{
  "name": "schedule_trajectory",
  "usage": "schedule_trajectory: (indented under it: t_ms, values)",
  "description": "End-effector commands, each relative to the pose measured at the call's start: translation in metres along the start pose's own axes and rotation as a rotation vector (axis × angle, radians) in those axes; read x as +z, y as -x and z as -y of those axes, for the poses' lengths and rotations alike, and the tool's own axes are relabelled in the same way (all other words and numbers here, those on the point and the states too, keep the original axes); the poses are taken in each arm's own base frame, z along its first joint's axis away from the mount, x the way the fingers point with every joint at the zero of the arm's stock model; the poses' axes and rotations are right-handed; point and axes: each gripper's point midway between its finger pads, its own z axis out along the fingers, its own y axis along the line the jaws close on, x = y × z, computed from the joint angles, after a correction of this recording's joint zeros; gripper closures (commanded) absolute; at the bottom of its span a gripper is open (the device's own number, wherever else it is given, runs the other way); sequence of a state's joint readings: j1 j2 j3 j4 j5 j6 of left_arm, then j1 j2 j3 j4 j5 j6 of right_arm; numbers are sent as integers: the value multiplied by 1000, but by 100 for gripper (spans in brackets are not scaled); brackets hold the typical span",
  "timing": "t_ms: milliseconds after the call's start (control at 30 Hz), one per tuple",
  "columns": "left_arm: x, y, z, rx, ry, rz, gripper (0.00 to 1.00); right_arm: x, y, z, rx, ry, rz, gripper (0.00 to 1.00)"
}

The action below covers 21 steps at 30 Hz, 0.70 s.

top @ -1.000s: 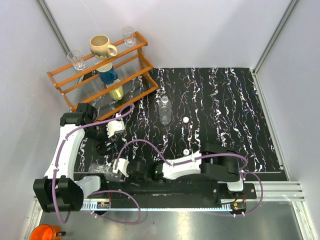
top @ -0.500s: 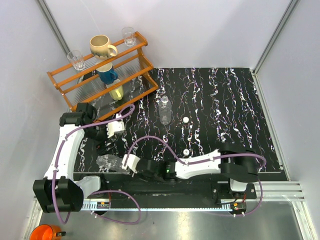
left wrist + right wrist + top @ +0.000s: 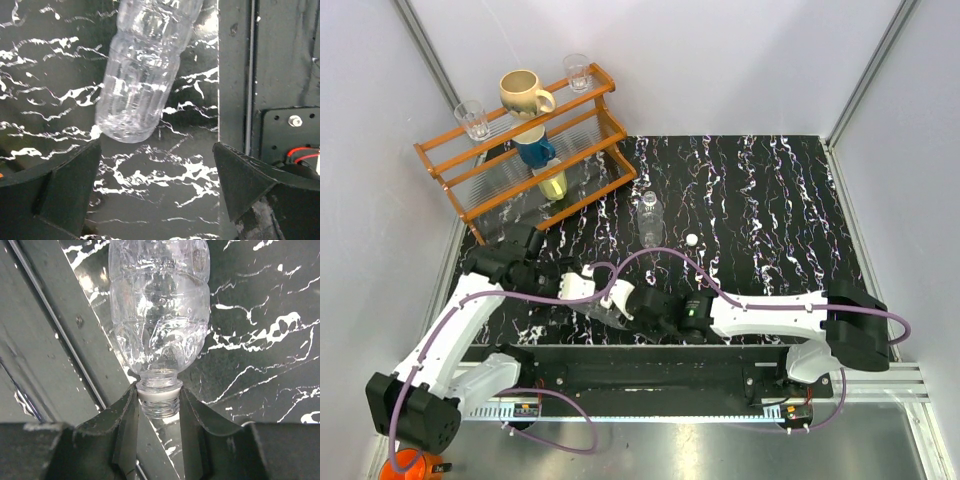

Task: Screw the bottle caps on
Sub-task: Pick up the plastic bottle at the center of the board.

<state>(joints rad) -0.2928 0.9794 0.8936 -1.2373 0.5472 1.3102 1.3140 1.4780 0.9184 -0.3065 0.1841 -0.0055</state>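
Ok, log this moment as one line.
right hand: shut on neck of uncapped bottle | left hand: open, facing that bottle's base | second bottle: upright | cap: loose on table near it

In the left wrist view the bottle (image 3: 142,70) ran off the upper edge, its neck out of sight; the right wrist view cut off its base. From above, cables (image 3: 620,268) and the right pincer (image 3: 615,300) largely covered it, and the lower edge cropped the orange object (image 3: 410,466)

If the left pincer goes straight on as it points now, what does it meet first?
Probably the bottom of the clear bottle, held at its neck by the right pincer. Depth is unclear; nothing else lies before the left pincer.
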Motion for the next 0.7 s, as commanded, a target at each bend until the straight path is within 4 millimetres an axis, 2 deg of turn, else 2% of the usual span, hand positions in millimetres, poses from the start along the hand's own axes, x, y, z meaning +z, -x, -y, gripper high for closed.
schedule_trajectory:
  t_ms: [0,167,333,500,533,600,633,667]
  values:
    - [9,22,-33,102,117,54,1,-10,-2,6,-32,25,-61,75]
    - [29,18,-42,96,99,40,1,-13,0,13,-36,26,-51,76]
    - [59,8,-26,87,-5,20,1,-17,0,18,-17,34,-17,76]
    - [73,4,-20,83,-66,31,1,-10,-7,15,9,56,-6,76]
    - [76,4,-17,84,-84,38,1,-8,-3,13,17,64,11,76]
    - [78,6,-21,67,-81,47,1,-5,-6,13,35,73,13,77]
    - [79,8,-24,47,-74,56,1,-4,-1,12,62,83,34,77]
    - [81,12,-33,42,-48,71,1,-3,-3,10,78,89,34,77]
